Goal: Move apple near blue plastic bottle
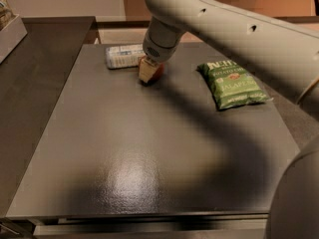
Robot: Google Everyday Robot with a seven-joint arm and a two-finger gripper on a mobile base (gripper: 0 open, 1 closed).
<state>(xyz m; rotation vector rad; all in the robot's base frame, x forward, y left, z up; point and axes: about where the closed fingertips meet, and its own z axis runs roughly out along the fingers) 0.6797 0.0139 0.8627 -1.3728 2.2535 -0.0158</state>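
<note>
The apple (pixel 159 72) is small and red, and only a part of it shows, right beside my gripper (pixel 148 71). It sits low on the dark table (pixel 149 148) at the far middle. The gripper comes down from the big white arm (pixel 224 29) and covers the apple's left side. The blue plastic bottle (pixel 124 56) lies on its side just left of and behind the gripper, a short gap from the apple. Its pale label faces up.
A green chip bag (pixel 232 83) lies flat at the right of the table. A second dark counter (pixel 35 83) adjoins on the left, with a tray edge (pixel 9 34) at the far left. The arm's base (pixel 299 198) fills the lower right corner.
</note>
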